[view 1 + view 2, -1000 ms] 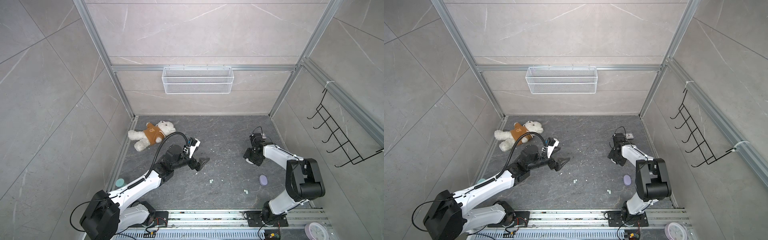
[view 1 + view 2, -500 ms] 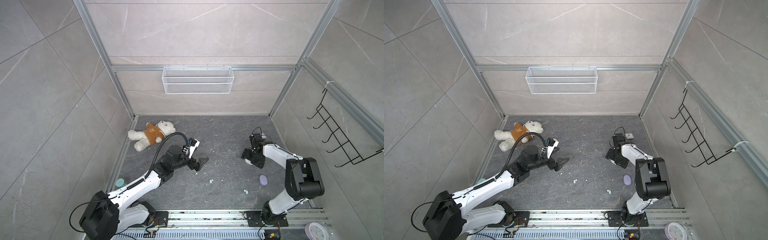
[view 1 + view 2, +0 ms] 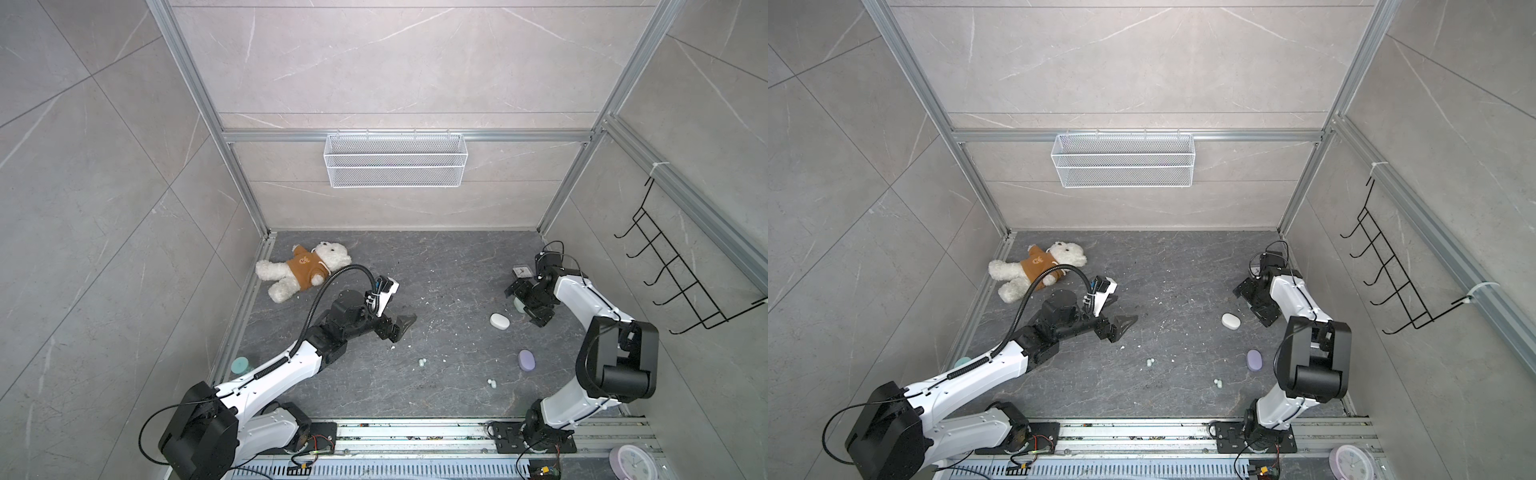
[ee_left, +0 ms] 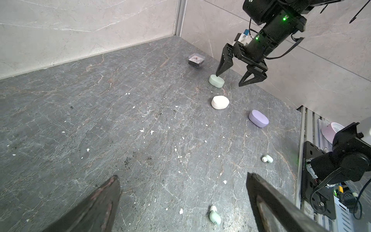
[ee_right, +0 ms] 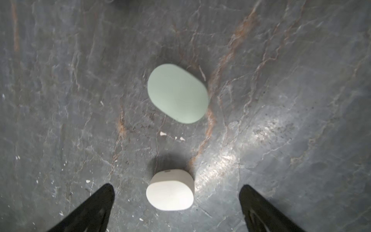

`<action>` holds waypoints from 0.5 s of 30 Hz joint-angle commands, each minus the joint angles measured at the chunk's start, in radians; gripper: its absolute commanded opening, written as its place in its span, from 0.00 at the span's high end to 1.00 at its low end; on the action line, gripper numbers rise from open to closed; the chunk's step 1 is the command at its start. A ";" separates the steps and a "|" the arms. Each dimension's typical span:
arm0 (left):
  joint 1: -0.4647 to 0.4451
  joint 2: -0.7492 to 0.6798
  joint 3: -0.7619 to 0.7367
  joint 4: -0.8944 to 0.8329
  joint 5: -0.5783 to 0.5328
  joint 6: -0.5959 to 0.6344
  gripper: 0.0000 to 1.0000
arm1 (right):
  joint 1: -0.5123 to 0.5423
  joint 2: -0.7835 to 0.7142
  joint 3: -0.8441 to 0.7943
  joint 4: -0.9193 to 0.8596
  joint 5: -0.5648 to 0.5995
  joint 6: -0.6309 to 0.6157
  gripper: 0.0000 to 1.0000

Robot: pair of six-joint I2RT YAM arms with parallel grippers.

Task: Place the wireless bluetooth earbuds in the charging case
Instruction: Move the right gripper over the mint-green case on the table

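Right end effector [image 4: 229, 80] opened, mint case [image 4: 216, 81] beneath

A dark grey, stone-patterned table [image 3: 453, 262] sits inside pale tiled walls. A white teddy bear [image 3: 305, 270] in a brown top lies flat near the far left corner. A white wire basket [image 3: 394, 166] hangs on the back wall — a black hook rack [image 3: 685, 282] on the right wall. White crumbs [image 4: 152, 132] speckle the table. A small clear box [image 4: 196, 60] sits near the right wall — a lilac clock [image 3: 632, 461] lies at the front right corner.
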 commanded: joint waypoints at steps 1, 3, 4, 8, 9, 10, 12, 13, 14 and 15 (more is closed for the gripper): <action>0.005 -0.022 0.036 0.018 -0.005 0.019 0.00 | -0.034 0.042 0.041 -0.010 -0.005 0.090 0.00; 0.005 -0.021 0.036 0.018 -0.005 0.019 0.00 | -0.054 0.063 0.048 0.008 0.001 0.122 0.00; 0.005 -0.021 0.036 0.019 -0.006 0.019 0.00 | -0.060 0.073 0.050 0.022 -0.001 0.131 0.00; 0.005 -0.014 0.040 0.010 -0.005 0.021 0.00 | -0.075 0.121 0.058 0.064 -0.012 0.165 0.02; 0.005 -0.015 0.042 0.008 -0.003 0.022 0.00 | -0.075 0.129 0.060 0.072 -0.007 0.175 0.02; 0.005 -0.016 0.043 0.005 -0.002 0.025 0.00 | -0.076 0.137 0.062 0.083 -0.006 0.182 0.03; 0.005 -0.016 0.043 0.001 -0.006 0.028 0.00 | -0.076 0.161 0.073 0.092 -0.007 0.192 0.04; 0.005 -0.018 0.042 -0.002 -0.007 0.029 0.00 | -0.076 0.175 0.083 0.092 -0.011 0.194 0.05; 0.005 -0.017 0.042 -0.003 -0.009 0.031 0.00 | -0.077 0.187 0.091 0.090 -0.014 0.198 0.05; 0.005 -0.017 0.043 -0.003 -0.011 0.033 0.00 | -0.076 0.198 0.098 0.088 -0.012 0.203 0.06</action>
